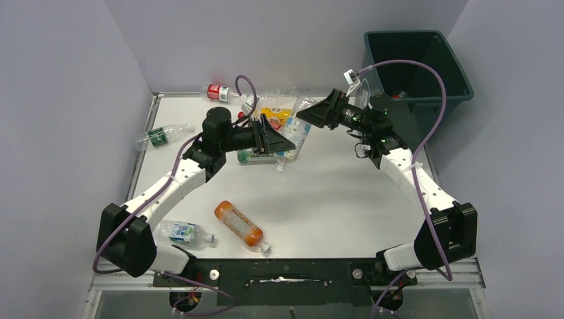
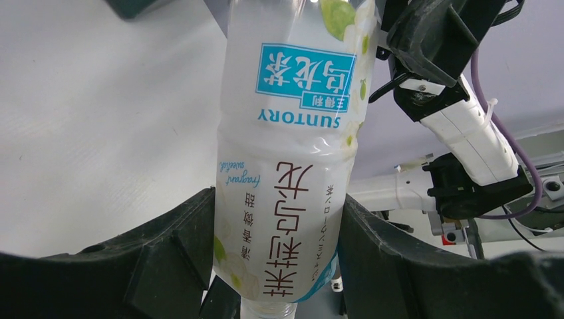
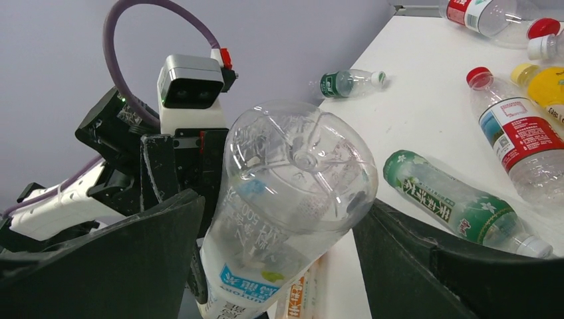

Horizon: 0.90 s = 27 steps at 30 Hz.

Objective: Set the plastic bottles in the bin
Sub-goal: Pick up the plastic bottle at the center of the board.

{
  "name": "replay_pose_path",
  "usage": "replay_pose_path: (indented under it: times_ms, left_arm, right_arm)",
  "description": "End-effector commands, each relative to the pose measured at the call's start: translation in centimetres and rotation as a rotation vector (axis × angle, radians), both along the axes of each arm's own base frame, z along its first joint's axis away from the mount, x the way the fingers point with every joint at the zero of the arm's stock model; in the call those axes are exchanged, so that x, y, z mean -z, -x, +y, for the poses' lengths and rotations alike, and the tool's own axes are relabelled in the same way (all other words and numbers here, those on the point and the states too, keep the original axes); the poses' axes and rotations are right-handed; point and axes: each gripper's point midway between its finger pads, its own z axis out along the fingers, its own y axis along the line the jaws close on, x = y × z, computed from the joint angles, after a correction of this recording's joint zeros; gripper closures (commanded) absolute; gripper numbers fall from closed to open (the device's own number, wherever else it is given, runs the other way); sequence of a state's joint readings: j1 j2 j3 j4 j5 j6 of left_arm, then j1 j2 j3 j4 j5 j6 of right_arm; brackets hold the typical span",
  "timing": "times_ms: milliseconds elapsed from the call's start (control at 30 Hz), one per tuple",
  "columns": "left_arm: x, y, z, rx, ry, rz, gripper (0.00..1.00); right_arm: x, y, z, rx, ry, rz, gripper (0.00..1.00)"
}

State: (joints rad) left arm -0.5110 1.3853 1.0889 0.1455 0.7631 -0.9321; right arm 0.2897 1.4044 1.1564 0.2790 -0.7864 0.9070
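1. Far right in the overhead view, the dark green bin (image 1: pixel 406 32) stands open-topped.
2. Well left of the bin, the left gripper (image 2: pixel 276 206) has its fingers (image 2: pixel 166 259) clamped on the clear Suntory bottle (image 2: pixel 292 119) near its neck.
3. Nearer the bin, the right gripper (image 3: pixel 279 206) flanks the bottle's base with fingers spread wide; whether they grip it cannot be told.
4. The bottle hangs aloft, left of the bin.

Dark green bin (image 1: pixel 412 60) stands upright beyond the surface's far right corner. Clear Suntory bottle (image 2: pixel 292 133) is clamped in the left hand (image 2: pixel 276 203), neck toward the wrist. Orange bottle (image 1: pixel 239 224) and blue-label bottle (image 1: pixel 184 232) lie flat near the front.
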Motion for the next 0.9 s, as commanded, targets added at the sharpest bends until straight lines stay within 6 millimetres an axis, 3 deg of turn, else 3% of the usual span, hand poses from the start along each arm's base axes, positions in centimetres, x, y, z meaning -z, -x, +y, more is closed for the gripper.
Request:
replay_pose_path:
  times_ms: [0, 133, 233, 433, 500, 700, 867]
  left_arm:
    - [-1.5, -0.6, -0.4, -0.005, 0.037, -0.078, 0.43]
    - [-1.0, -0.9, -0.4, -0.014, 0.022, -0.074, 0.41]
    - [-0.6, -1.2, -0.5, -0.018, 0.013, -0.070, 0.39]
    - [-0.8, -1.6, 0.2, -0.040, -0.014, -0.101, 0.23]
    - [-1.0, -1.9, 0.9, -0.064, -0.034, -0.117, 0.18]
    - [-2.0, -3.4, 4.4, -0.159, -0.096, -0.152, 0.16]
    - [-2.0, -4.0, 7.2, -0.222, -0.134, -0.151, 0.16]
  right_arm:
    - [-3.3, 0.4, 0.3, -0.017, -0.040, -0.113, 0.24]
    - [-3.5, 0.7, 0.2, -0.018, -0.037, -0.122, 0.35]
    - [-3.5, 0.7, 0.1, -0.014, -0.030, -0.126, 0.38]
    - [-3.9, 0.3, -1.0, 0.021, -0.004, -0.140, 0.40]
    - [-4.2, -0.1, -1.9, 0.045, 0.005, -0.146, 0.40]
    - [-6.7, -1.5, -5.5, 0.134, 0.040, -0.195, 0.40]
    - [-10.6, -3.2, -10.0, 0.256, 0.071, -0.270, 0.40]
